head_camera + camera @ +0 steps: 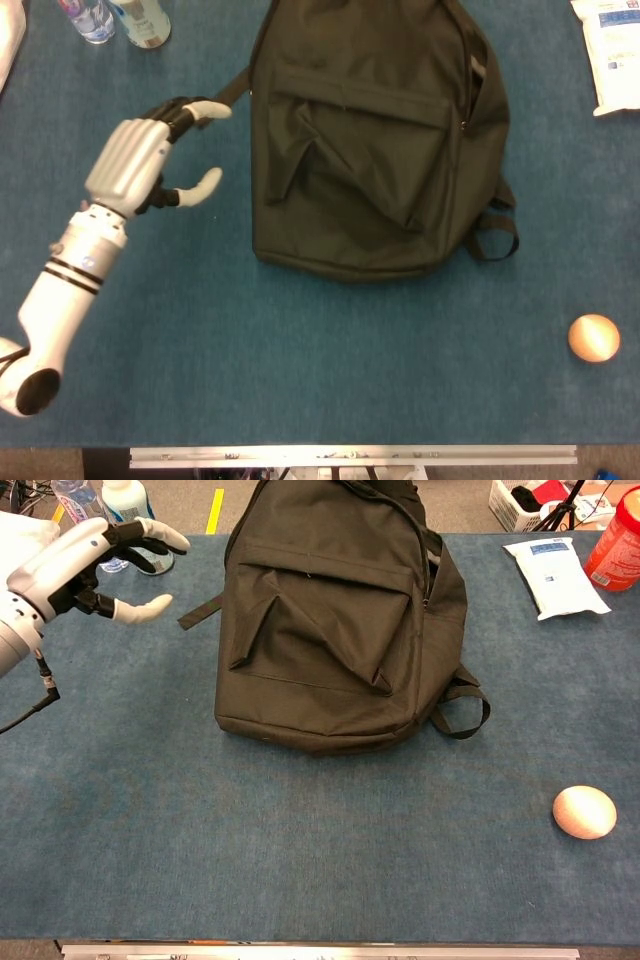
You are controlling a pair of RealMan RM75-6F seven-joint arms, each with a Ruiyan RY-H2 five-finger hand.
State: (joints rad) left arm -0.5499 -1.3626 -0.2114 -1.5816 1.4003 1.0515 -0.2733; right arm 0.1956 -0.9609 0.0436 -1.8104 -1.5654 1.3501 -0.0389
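A dark backpack (375,140) lies flat in the upper middle of the frame on a blue table (250,360). The left hand (150,160) hovers just left of it, empty, fingers apart and pointing toward the bag's side strap (220,100). Two bottles (115,20) stand at the upper left, a white packet (610,55) at the upper right, and an egg-shaped orange object (594,338) at the lower right.

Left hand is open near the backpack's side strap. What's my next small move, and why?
Probably ease the left hand a little further toward the backpack before closing. Its fingers are spread and hold nothing, and blue table shows between its fingertips and the bag's edge. The side strap lies just beyond them, the nearest part to take hold of. The right hand is out of view.
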